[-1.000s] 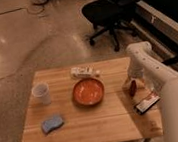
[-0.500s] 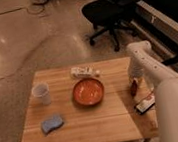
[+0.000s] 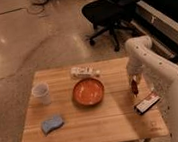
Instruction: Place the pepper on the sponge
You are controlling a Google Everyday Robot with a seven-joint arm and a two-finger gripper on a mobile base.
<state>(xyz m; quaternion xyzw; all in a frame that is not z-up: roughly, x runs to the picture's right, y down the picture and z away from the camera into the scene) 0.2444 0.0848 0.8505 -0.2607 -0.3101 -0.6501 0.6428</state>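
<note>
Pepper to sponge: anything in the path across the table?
The claw is shut on the pepper at the right side of the table. The bowl sits mid-table, its near rim about on the straight line to the sponge. Nothing else intervenes.

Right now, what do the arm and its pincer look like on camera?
The arm is smooth, white and tubular, with rounded joints and a bulky white section nearest the camera; no cables show, but a row of small dark dots does. Its pincer, a small narrow tip, is shut on the pepper above the table.
</note>
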